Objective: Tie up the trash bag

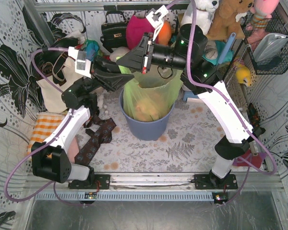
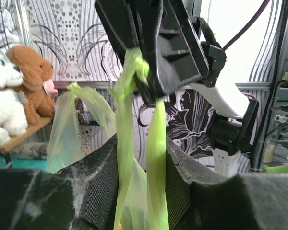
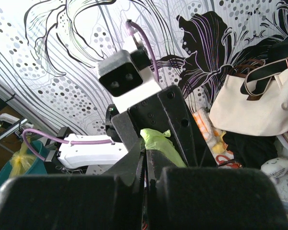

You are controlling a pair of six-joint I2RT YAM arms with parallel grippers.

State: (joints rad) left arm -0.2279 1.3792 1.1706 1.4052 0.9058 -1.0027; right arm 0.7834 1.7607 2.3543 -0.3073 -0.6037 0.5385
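Observation:
The trash bag (image 1: 149, 103), thin light-green plastic, sits in a round blue-grey bin (image 1: 146, 128) with pinkish paper showing through. Its top is drawn up into two twisted strands (image 2: 126, 143). My right gripper (image 1: 122, 61) is shut on those strands at a small knot (image 2: 139, 67), seen from behind in the right wrist view (image 3: 145, 163) with green plastic (image 3: 163, 143) past its tips. My left gripper (image 1: 127, 79) sits just below; in its own view (image 2: 140, 182) both strands hang between its part-closed fingers, brushing the pads (image 2: 103, 182), with a gap between them. Another bag ear (image 2: 74, 90) stands loose at left.
A cream tote (image 1: 53, 88), black handbags (image 1: 113, 31) and stuffed toys (image 1: 230, 14) crowd the back. An orange checked cloth (image 1: 43, 127) and a dark patterned cloth (image 1: 97, 139) lie left of the bin. A wire basket (image 1: 273, 43) hangs at right.

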